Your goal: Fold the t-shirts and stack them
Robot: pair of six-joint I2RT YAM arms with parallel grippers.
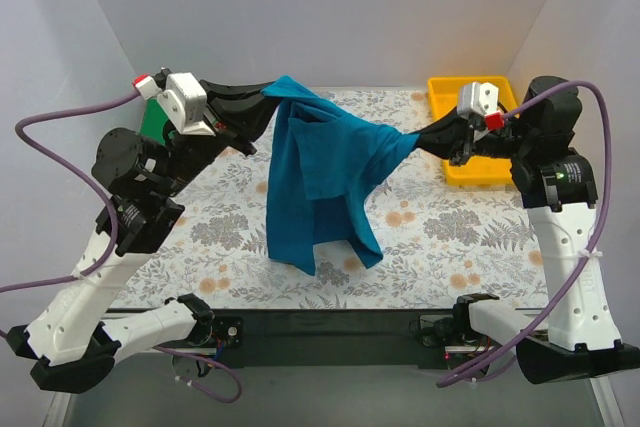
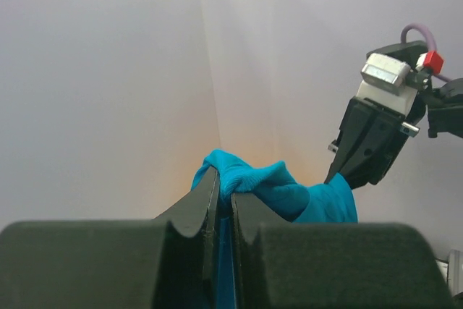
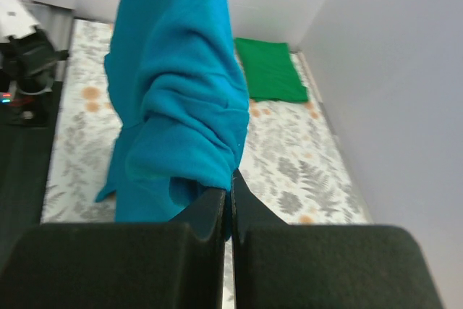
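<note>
Right now both claws are pinching the teal shirt (image 1: 320, 172) and holding it up between them. The left claw (image 1: 268, 93) is clamping shut on one bunched corner, which is poking out just past its fingertips. The right claw (image 1: 415, 137) is gripping the opposite edge, jaws pressed together on the cloth. Between the two claws the fabric is sagging, and below them the rest is hanging in loose folds toward the table (image 1: 230, 217); whether its lowest tip is touching cannot be told. The green shirt (image 3: 271, 70) is lying folded flat behind the left claw, well apart from the right claw. The tray (image 1: 465, 172) is sitting just behind the right claw.
</note>
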